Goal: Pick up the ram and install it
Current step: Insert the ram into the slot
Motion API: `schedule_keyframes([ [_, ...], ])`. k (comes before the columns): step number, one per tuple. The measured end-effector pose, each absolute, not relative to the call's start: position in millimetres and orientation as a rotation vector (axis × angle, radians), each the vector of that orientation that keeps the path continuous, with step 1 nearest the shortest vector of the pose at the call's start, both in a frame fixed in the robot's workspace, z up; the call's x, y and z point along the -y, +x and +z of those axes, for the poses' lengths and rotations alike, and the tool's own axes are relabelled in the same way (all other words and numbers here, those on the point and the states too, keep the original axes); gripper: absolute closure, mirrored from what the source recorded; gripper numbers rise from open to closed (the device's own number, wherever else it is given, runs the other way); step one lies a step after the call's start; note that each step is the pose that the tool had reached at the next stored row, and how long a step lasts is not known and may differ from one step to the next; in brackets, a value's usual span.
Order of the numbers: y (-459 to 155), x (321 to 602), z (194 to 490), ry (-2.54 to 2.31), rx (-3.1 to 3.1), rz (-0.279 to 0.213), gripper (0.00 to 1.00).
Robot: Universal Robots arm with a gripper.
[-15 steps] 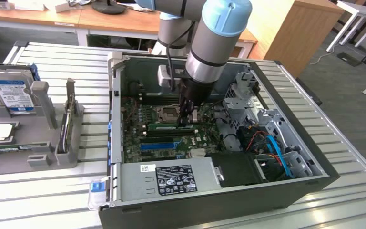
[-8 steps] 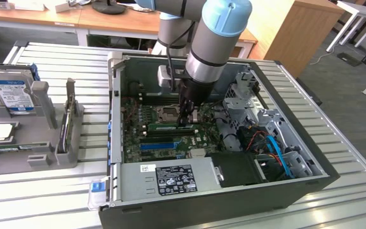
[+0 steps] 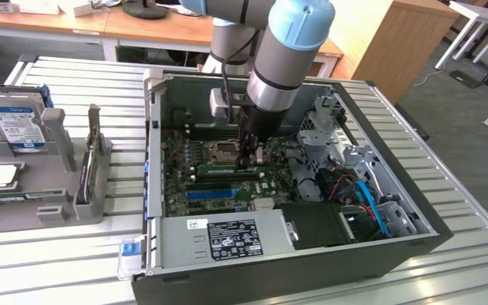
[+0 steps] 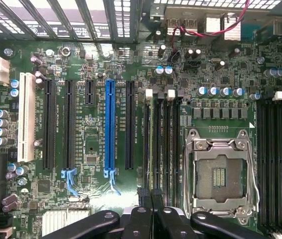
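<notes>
The ram (image 3: 216,169), a thin green stick, stands on edge in a memory slot of the motherboard (image 3: 185,184), beside the CPU socket (image 3: 223,151). In the wrist view the ram (image 4: 155,144) appears edge-on as a narrow greenish strip among the dark memory slots. My gripper (image 3: 248,164) reaches down into the open computer case (image 3: 155,159) and sits at the end of the ram nearest the exterior view's right. Its black fingertips (image 4: 143,198) are shut together, gripper (image 4: 150,199) right over that end. I cannot tell whether they touch the stick.
A blue-labelled hard drive (image 3: 15,124) stands in a grey holder (image 3: 58,190) on the exterior view's left. Inside the case are the power supply (image 3: 227,238), a metal drive cage (image 3: 329,133) and blue cables (image 3: 365,197). A long blue slot (image 4: 110,129) lies beside black ones.
</notes>
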State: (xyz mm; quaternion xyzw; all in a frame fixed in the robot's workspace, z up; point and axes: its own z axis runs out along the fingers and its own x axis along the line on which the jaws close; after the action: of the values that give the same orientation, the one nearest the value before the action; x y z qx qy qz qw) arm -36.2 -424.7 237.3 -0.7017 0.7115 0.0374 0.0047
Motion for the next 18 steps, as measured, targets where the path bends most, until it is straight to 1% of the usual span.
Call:
schedule_keyframes([
  [18, -36.5, 425.2, 234.7, -2.201, -2.226, 0.117, 0.89],
])
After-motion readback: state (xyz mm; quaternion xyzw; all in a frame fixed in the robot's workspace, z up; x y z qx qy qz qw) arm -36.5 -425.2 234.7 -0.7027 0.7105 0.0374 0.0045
